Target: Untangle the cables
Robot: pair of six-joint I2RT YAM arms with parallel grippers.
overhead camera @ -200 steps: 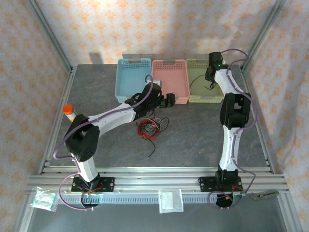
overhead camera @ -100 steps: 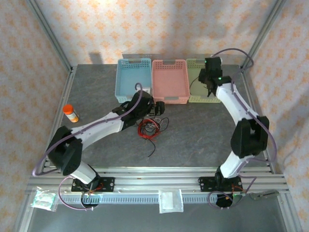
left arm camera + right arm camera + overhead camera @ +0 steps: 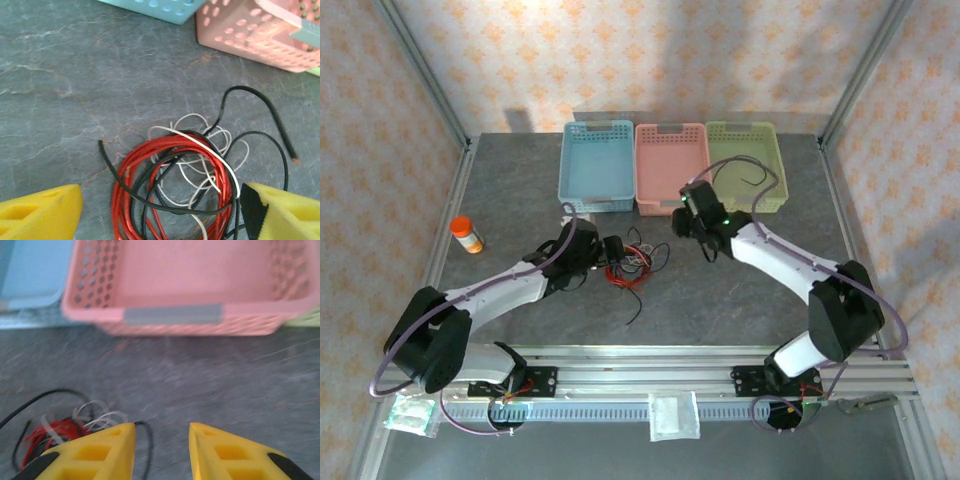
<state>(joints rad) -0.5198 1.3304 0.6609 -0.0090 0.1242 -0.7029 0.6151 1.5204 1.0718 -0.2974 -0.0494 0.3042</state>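
Observation:
The cables (image 3: 628, 265) lie as a tangled coil of red, black and white wire on the grey table in front of the pink basket. In the left wrist view the coil (image 3: 175, 190) sits between my yellow fingers. My left gripper (image 3: 612, 250) (image 3: 161, 200) is open and hovers above the coil. My right gripper (image 3: 682, 222) (image 3: 161, 432) is open just right of the tangle (image 3: 55, 432) with nothing between its fingers. A black wire end (image 3: 146, 432) curls beside its left finger. One thin black wire (image 3: 752, 172) lies in the green basket.
Three baskets stand in a row at the back: blue (image 3: 595, 127), pink (image 3: 672, 130) (image 3: 190, 320) and green (image 3: 745, 126). An orange-capped bottle (image 3: 467, 234) stands at the left. A loose black wire tail (image 3: 636, 308) trails toward the front rail.
My right arm has swung from the green basket down and left to the front of the pink basket, its jaws narrowing. My left gripper has dropped toward the coil and narrowed a little.

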